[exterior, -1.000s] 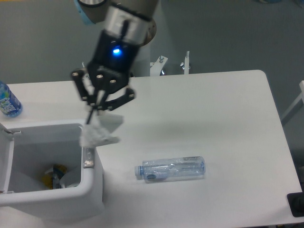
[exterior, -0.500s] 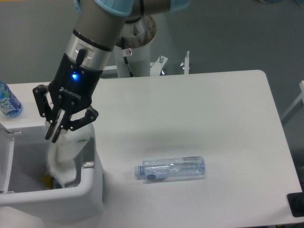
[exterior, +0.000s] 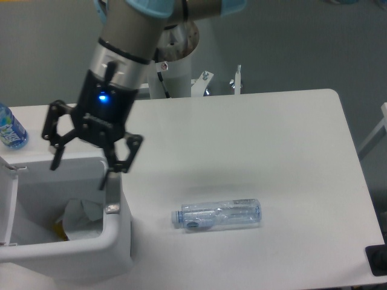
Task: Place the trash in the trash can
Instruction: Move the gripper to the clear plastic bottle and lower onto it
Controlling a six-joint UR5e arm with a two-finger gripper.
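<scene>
At the table's 9 o'clock edge: a small bottle with a blue label (exterior: 10, 128) stands upright, half cut off by the frame.
Trash can (exterior: 118, 238): down at 7 o'clock, white, lid swung up on its left side, grey latch on the right wall facing up.
Crumpled paper (exterior: 81, 212): there it is, lying inside the trash can against the right wall, something yellow just beside it at its 8 o'clock.
Gripper (exterior: 81, 163): hovering right above the can's opening, fingers splayed wide, nothing between them, a blue light glowing on its body.
Plastic bottle (exterior: 221, 215): on its side on the white table (exterior: 284, 151), at 3 o'clock from the can and well apart from it, pale cap pointing to 9 o'clock.
Table's 12 o'clock edge: the arm's pale base column and two small metal clamps.
</scene>
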